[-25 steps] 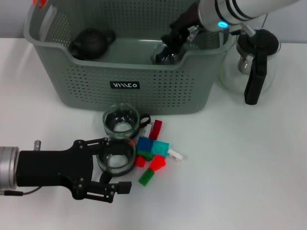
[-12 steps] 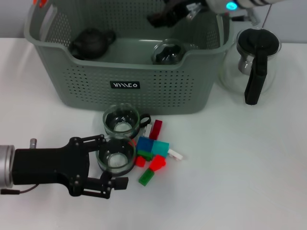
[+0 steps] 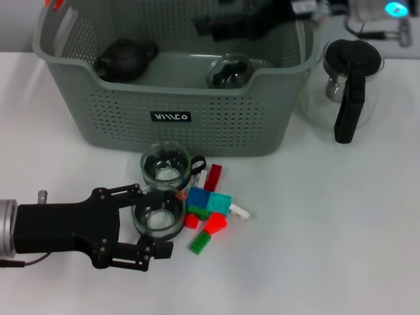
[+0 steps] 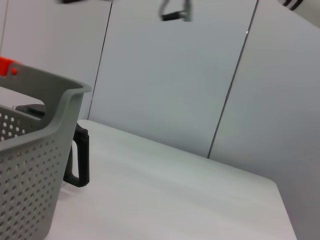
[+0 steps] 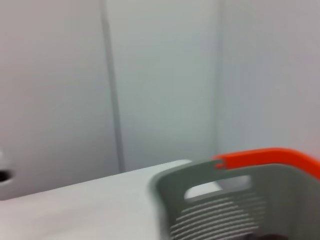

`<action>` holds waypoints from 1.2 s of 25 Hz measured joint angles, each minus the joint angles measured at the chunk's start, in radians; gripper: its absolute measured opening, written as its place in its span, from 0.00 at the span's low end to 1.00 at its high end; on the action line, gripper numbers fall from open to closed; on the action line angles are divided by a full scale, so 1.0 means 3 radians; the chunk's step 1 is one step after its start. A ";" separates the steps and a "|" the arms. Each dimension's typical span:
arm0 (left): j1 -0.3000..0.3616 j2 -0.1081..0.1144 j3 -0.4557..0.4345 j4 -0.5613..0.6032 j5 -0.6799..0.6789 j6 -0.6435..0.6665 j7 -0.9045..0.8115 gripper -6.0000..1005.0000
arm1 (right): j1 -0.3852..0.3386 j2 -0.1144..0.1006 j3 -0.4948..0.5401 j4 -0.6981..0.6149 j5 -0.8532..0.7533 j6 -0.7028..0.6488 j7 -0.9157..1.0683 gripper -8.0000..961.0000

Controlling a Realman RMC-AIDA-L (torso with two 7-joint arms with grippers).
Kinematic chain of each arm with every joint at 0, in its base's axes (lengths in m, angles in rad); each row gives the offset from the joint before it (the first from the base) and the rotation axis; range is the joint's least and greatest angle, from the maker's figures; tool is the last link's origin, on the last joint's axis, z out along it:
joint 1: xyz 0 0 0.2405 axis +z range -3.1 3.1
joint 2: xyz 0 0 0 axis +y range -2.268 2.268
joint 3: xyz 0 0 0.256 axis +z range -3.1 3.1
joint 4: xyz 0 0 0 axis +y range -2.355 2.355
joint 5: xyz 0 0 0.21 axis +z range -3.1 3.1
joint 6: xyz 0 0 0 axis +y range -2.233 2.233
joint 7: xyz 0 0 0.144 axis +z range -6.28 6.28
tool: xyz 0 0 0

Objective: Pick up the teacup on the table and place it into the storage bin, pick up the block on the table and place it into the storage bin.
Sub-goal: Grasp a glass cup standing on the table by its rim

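Head view: left gripper (image 3: 156,220) hovers above the table, in front of the bin (image 3: 170,98), black fingers (image 3: 125,193) spread open at the near teacup (image 3: 157,216); not clenched, contact with the wall unclear. Right gripper (image 3: 226,26) hangs over the bin's back edge, dark and blurred, can't tell if it's clenched or released.

Versus a second ago: right arm has pulled up out of the bin, then off toward the pot (image 3: 344,82) side; the glass piece (image 3: 230,71) it hovered at stays inside the bin. Left gripper slid slightly to the left, cup still at its fingers.

Teacup: clear glass, upright, white spot at the bottom. Second teacup (image 3: 167,164) sits between it and the bin, black handle. Blocks (image 3: 210,207), red, blue, teal, green, white, piled just beside both cups on the pot side. Dark teapot (image 3: 125,59) inside the bin, corner away from the pot.
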 joint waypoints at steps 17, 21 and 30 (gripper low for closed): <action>0.0014 0.0010 -0.0001 0.0118 0.0000 -0.0025 -0.0004 0.93 | -0.0334 -0.0062 0.0562 -0.0164 0.0105 -0.1838 -0.0177 0.72; 0.0000 0.0026 -0.0034 0.0122 0.0000 -0.0040 -0.0008 0.93 | -0.0385 -0.0073 0.0544 -0.0139 0.0090 -0.1850 -0.0207 0.72; -0.0037 0.0042 -0.0035 0.0138 0.0026 -0.0107 -0.0013 0.93 | -0.0399 -0.0087 0.0572 0.0060 0.0070 -0.1790 -0.0315 0.72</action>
